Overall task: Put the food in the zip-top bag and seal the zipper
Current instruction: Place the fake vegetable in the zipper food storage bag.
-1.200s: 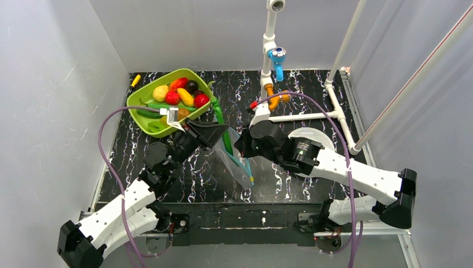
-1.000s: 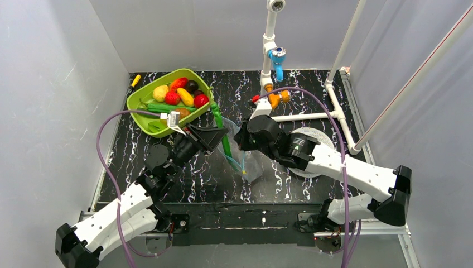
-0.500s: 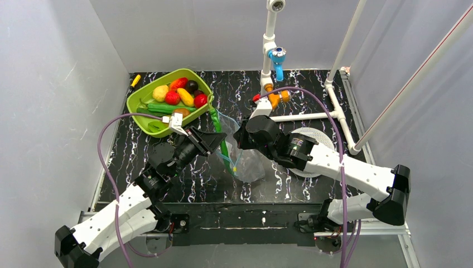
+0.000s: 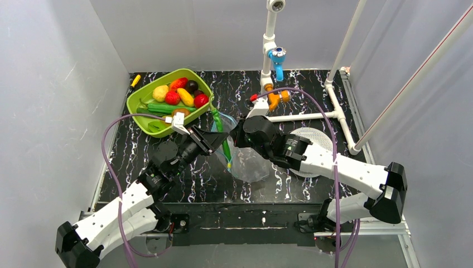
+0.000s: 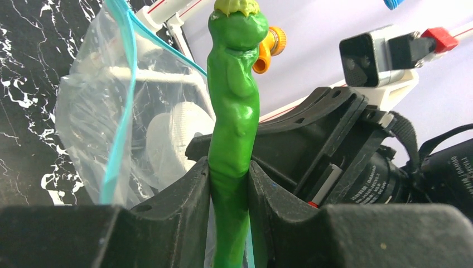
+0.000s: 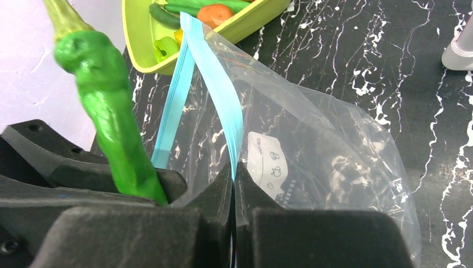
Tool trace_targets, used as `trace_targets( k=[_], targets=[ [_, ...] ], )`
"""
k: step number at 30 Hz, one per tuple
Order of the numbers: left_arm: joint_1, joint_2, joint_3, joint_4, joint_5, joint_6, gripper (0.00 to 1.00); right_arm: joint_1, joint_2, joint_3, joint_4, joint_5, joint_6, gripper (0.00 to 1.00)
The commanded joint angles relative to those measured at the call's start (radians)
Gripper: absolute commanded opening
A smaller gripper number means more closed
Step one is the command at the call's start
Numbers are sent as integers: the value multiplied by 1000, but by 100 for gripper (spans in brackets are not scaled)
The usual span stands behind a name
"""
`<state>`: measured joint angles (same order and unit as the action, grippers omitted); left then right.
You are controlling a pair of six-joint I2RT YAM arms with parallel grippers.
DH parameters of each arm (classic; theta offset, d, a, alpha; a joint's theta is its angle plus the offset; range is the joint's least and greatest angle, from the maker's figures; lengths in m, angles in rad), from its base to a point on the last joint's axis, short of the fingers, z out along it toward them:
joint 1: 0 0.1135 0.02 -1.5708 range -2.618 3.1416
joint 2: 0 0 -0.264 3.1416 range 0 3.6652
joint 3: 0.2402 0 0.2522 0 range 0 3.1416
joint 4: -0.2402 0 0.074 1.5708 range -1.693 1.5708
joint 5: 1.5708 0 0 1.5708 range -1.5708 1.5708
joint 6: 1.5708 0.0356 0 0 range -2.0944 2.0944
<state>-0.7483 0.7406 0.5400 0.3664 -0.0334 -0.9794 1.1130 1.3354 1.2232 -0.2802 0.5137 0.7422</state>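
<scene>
My left gripper [image 5: 229, 167] is shut on a long green toy vegetable [image 5: 234, 106], held upright beside the mouth of the zip-top bag [image 5: 106, 111]. In the top view the green vegetable [image 4: 221, 134] stands at the bag's [image 4: 248, 162] left edge. My right gripper [image 6: 234, 173] is shut on one lip of the light blue zipper [image 6: 220, 89] and holds the bag [image 6: 334, 162] up with its mouth open. The other zipper lip [image 6: 173, 106] hangs to the left, next to the vegetable [image 6: 111, 117]. More toy food [image 4: 178, 97] lies in the lime-green tray [image 4: 142, 120].
A white pipe frame [image 4: 304, 116] with a blue and orange fitting [image 4: 276, 58] stands at the back right. A white round disc [image 4: 312, 137] lies under my right arm. A small yellow item [image 4: 135, 80] lies at the back left corner.
My left gripper has moved lower, and my right gripper has shifted slightly toward the back. The bag has swung from hanging flat to lying wider with its mouth open. The green vegetable stays in my left gripper at the bag's edge.
</scene>
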Motion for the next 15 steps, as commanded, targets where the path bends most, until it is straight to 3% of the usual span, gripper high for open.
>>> trace_targets(
  k=[1,5,9,12,15],
  targets=[
    [-3,-38,-27,30,-75,-62,11,-5,-42,-39,85,36,13,1],
    [-4,-22,-49,23,-56,-139,11,-7,-56,-54,100,49,9,1],
    [-4,-17,-51,34,-35,-138,19,-23,-59,-54,110,41,17,1],
    [-4,-14,-49,24,-27,-136,27,-32,-59,-50,119,23,22,1],
    [-3,-12,-47,20,-3,-136,47,-38,-67,-48,114,21,23,1]
  ],
)
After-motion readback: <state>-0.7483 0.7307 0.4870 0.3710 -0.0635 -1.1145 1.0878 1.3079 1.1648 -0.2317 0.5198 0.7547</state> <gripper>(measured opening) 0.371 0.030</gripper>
